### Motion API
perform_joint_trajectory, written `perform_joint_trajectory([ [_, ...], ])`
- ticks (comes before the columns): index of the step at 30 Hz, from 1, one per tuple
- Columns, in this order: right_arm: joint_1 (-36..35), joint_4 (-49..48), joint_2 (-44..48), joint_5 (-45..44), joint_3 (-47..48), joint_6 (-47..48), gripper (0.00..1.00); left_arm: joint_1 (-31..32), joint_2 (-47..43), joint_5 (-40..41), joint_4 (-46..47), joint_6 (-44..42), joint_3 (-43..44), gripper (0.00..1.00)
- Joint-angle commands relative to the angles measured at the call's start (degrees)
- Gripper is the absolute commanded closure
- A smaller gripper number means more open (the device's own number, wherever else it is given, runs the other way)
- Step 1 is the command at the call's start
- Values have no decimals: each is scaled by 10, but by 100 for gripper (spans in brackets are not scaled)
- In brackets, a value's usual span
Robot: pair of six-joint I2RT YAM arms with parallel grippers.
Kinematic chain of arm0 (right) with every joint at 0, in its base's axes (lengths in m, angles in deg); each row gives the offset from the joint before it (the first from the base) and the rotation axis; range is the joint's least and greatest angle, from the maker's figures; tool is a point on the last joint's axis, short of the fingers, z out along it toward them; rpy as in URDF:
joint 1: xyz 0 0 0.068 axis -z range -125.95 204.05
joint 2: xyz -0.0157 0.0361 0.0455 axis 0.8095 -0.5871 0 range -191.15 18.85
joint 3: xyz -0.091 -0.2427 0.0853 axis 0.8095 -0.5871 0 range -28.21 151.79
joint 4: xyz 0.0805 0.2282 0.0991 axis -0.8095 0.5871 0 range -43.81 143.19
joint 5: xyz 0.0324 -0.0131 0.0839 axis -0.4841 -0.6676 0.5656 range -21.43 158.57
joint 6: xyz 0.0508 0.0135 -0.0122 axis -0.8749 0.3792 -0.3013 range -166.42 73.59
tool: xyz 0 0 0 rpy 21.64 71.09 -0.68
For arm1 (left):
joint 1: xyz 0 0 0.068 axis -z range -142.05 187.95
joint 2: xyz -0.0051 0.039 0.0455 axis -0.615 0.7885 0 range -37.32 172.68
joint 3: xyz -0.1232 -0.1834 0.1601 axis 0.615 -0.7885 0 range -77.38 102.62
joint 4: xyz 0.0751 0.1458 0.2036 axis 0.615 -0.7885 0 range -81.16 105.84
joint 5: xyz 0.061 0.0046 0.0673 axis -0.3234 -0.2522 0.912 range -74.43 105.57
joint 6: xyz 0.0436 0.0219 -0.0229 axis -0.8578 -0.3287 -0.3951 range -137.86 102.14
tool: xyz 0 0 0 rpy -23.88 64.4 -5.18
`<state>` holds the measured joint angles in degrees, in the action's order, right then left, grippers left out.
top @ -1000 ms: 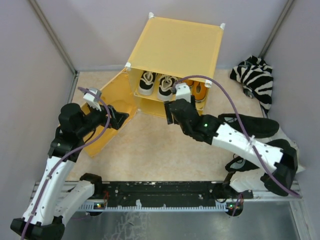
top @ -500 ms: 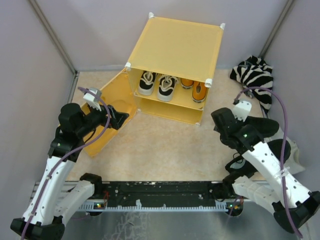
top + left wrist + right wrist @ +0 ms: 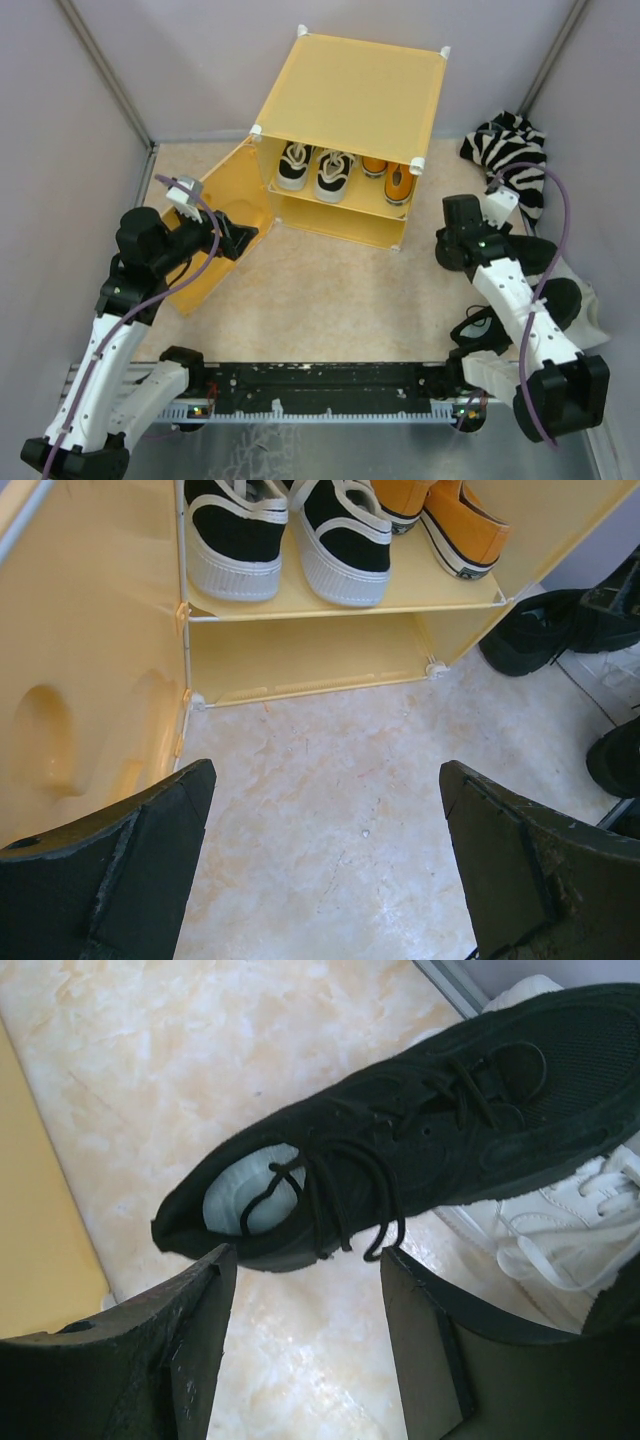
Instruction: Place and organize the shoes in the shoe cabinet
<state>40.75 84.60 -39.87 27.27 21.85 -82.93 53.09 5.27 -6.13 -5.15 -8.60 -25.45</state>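
Right gripper (image 3: pixel 305 1252), jaws apart and empty, has left the yellow plastic cube shoe cabinet (image 3: pixel 350 90); it now hangs right of it, over a black lace-up shoe (image 3: pixel 420 1150). Left gripper (image 3: pixel 325 770) unmoved, jaws spread wide.

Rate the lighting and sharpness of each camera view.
Top external: even, diffuse light, only soft shadows beneath the arms, no glare on the shoe cabinet. Left wrist: black-and-white sneakers sharp, the lower compartment shaded, the near fingers dark and slightly soft. Right wrist: the black shoe reads very dark though its laces show, and the white shoe beside it is bright.
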Motion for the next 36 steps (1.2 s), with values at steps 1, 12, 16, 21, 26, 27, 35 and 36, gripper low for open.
perform_joint_trajectory([
  [1, 21, -88, -43, -8, 0, 17, 41, 3, 0, -12, 17, 4, -3, 1],
  [12, 115, -153, -131, 16, -31, 31, 41, 3, 4, -9, 13, 3, -1, 1],
  [16, 120, -159, -162, 27, -39, 37, 43, 3, 5, -9, 14, 3, -2, 1],
  [21, 121, -167, -140, 36, -59, 39, 59, 3, 5, -9, 12, 3, -1, 1],
  [26, 121, -168, -78, 73, -68, 48, 94, 3, 3, -8, 13, 4, -2, 1],
  [27, 121, -166, -62, 84, -69, 48, 100, 3, 2, -8, 13, 4, -2, 1],
  [35, 121, -136, 78, 154, -54, 58, 100, 3, -5, -7, 11, 5, -1, 1],
  [36, 120, -124, 90, 162, -43, 60, 100, 4, -5, -7, 11, 6, -1, 1],
])
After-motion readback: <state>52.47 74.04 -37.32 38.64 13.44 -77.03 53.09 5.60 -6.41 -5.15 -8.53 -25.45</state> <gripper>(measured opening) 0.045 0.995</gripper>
